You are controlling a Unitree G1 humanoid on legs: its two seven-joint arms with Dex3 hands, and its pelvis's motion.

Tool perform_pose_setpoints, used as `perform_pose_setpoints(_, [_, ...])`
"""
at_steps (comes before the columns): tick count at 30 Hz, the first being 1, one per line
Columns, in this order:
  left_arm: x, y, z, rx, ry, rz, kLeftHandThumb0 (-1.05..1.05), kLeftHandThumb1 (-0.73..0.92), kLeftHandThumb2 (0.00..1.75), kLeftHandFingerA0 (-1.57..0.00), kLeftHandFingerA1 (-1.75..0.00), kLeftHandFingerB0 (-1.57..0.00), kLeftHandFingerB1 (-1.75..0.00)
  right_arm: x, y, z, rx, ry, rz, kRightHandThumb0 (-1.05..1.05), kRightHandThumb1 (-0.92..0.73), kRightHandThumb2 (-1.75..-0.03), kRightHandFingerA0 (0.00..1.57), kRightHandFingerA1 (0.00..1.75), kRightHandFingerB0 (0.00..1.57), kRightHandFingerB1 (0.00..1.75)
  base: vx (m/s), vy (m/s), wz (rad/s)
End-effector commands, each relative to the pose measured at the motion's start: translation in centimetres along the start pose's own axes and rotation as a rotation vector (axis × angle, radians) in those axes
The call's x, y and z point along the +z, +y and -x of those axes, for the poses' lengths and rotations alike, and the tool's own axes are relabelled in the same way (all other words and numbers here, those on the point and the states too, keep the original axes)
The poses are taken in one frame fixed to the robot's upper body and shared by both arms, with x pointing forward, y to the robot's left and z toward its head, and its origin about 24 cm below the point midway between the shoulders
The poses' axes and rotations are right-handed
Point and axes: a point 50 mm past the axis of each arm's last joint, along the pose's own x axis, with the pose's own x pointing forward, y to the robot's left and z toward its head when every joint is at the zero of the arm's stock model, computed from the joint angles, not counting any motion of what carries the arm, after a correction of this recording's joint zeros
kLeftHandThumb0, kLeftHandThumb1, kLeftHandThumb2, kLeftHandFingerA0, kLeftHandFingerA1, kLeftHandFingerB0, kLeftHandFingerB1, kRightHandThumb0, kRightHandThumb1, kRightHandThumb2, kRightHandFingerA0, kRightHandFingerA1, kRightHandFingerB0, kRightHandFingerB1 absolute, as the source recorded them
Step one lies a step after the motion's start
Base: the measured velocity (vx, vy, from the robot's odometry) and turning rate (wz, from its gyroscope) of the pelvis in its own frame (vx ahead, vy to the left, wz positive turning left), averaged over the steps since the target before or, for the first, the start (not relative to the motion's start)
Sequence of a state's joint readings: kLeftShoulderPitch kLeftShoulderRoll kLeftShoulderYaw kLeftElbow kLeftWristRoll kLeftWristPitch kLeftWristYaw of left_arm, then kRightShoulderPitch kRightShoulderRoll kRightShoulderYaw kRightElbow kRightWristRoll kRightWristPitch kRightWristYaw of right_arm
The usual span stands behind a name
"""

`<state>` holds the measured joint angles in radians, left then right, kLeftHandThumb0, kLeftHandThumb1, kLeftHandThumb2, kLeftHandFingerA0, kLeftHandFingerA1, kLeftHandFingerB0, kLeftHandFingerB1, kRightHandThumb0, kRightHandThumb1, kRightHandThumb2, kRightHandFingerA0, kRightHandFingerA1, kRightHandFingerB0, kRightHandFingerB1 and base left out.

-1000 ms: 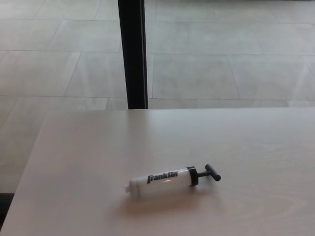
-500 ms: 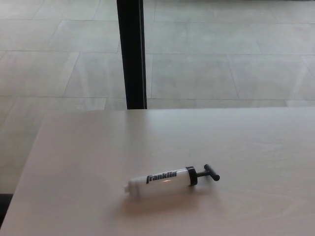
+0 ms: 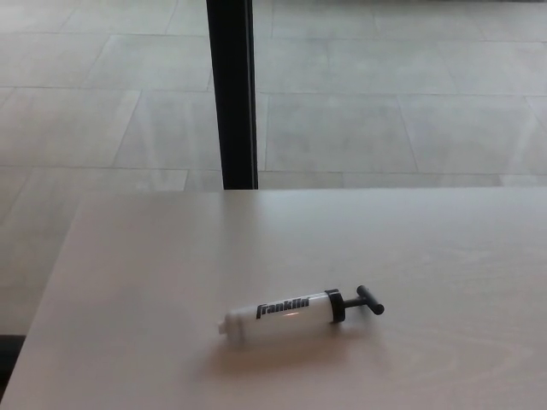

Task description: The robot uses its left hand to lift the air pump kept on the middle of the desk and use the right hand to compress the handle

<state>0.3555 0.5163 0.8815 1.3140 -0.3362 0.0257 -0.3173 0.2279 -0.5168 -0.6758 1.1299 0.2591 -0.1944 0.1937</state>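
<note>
Lying on its side near the middle of the pale wooden desk (image 3: 154, 256), the white cylindrical plastic air pump (image 3: 282, 314) has its nozzle toward the robot's left and its black T-shaped handle (image 3: 369, 300) toward the right, the rod pushed almost fully in. Neither robot hand shows in the head view, so whether their fingers are apart or together cannot be told. This scene fits a pump waiting to be lifted or one set down again. Any left-hand grasp would best wrap the white barrel mid-length, clear of the black collar, leaving the handle free for the right hand.
</note>
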Motion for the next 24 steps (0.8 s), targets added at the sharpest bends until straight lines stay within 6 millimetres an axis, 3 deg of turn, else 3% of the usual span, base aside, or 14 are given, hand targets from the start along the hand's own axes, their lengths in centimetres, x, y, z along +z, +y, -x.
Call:
perform_pose_setpoints(1, [1.1,0.5,0.1,0.017,-0.013,-0.050,-0.44,0.68,0.60,-0.50,-0.50,-0.38,-0.39,0.3,-0.2,0.0,0.013,-0.029,-0.012,-0.80,-0.88,-0.67,0.27,0.48,0.17,0.32,0.00,0.000,0.00])
perform_pose_setpoints(8, [1.4,0.2,-0.1,0.028,-0.012,-0.023,-0.45,0.64,0.58,-0.58,-0.54,-0.42,-0.41,0.6,0.2,-0.1,0.014,-0.047,0.023,-0.82,-0.89,-0.67,0.28,0.50,0.20,0.33,0.00,0.000,0.00])
perform_pose_setpoints(14, [1.4,-0.2,-0.2,0.016,-0.016,-0.016,-0.42,0.66,0.59,-0.54,-0.50,-0.42,-0.41,1.0,0.5,-0.3,0.018,-0.053,-0.003,-0.82,-0.88,-0.66,0.27,0.50,0.15,0.34,0.00,0.000,0.00])
perform_pose_setpoints(15, [1.6,-0.4,-0.3,0.018,-0.013,-0.032,-0.44,0.66,0.59,-0.56,-0.49,-0.44,-0.40,1.1,0.7,-0.3,0.023,-0.055,-0.001,-0.83,-0.70,-1.07,0.21,0.57,0.04,0.43,0.00,0.000,0.00])
perform_pose_setpoints(16, [1.6,-0.5,-0.3,0.016,-0.015,-0.033,-0.47,0.56,0.83,-0.53,-0.61,-0.39,-0.52,1.1,0.8,-0.4,0.023,-0.057,-0.009,-0.80,-0.87,-0.66,0.27,0.50,0.16,0.33,0.00,0.000,0.00])
perform_pose_setpoints(17, [1.7,-0.5,-0.3,0.015,-0.016,-0.031,-0.47,0.56,0.83,-0.53,-0.61,-0.39,-0.52,1.2,0.8,-0.4,0.022,-0.058,-0.013,-0.80,-0.87,-0.66,0.27,0.50,0.16,0.33,0.00,0.000,0.00])
perform_pose_setpoints(18, [1.7,-0.6,-0.3,0.022,-0.020,-0.028,-0.41,0.66,0.59,-0.58,-0.53,-0.46,-0.43,1.2,0.9,-0.4,0.028,-0.063,-0.004,-0.79,-0.88,-0.67,0.27,0.50,0.16,0.33,0.00,0.000,0.00])
perform_pose_setpoints(19, [1.9,-0.6,-0.3,-0.007,-0.017,-0.007,-0.40,0.68,0.59,-0.51,-0.53,-0.43,-0.45,1.1,1.1,-0.5,0.019,-0.050,-0.006,-0.80,-0.88,-0.66,0.30,0.49,0.19,0.33,0.00,0.000,0.00])
perform_pose_setpoints(20, [1.9,-0.6,-0.3,0.011,-0.023,-0.018,-0.41,0.66,0.59,-0.56,-0.55,-0.49,-0.46,1.1,1.1,-0.5,0.019,-0.054,-0.001,-0.79,-0.88,-0.66,0.30,0.49,0.19,0.33,0.00,0.000,0.00])
perform_pose_setpoints(24, [1.9,-0.4,-0.2,0.000,-0.031,-0.052,-0.41,0.66,0.59,-0.56,-0.57,-0.48,-0.46,1.0,1.0,-0.5,0.008,-0.043,-0.012,-0.80,-0.86,-0.66,0.33,0.48,0.20,0.34,0.00,0.000,0.00])
